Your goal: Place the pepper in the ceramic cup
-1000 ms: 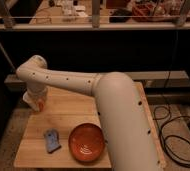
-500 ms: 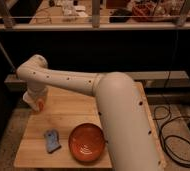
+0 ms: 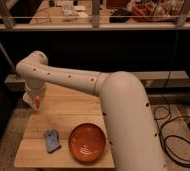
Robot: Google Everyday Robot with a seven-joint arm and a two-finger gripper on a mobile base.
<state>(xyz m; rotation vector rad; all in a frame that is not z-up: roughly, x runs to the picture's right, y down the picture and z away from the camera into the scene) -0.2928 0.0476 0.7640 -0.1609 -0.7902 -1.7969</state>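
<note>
My arm reaches across the wooden table [image 3: 68,112] to its far left corner. The gripper [image 3: 34,100] hangs there under the wrist, well above the table's edge. A small orange-red patch, the pepper [image 3: 37,103], shows right at the gripper. An off-white shape [image 3: 27,97] sits against the gripper's left side. It may be the ceramic cup, but I cannot tell it apart from the gripper's body. I cannot tell whether the pepper is held or inside something.
A wide orange-brown ribbed bowl [image 3: 87,142] stands at the table's front middle. A small blue-grey object [image 3: 52,140] lies to its left. My arm's thick link covers the table's right side. Cables [image 3: 180,142] lie on the floor at right. A dark shelf runs behind.
</note>
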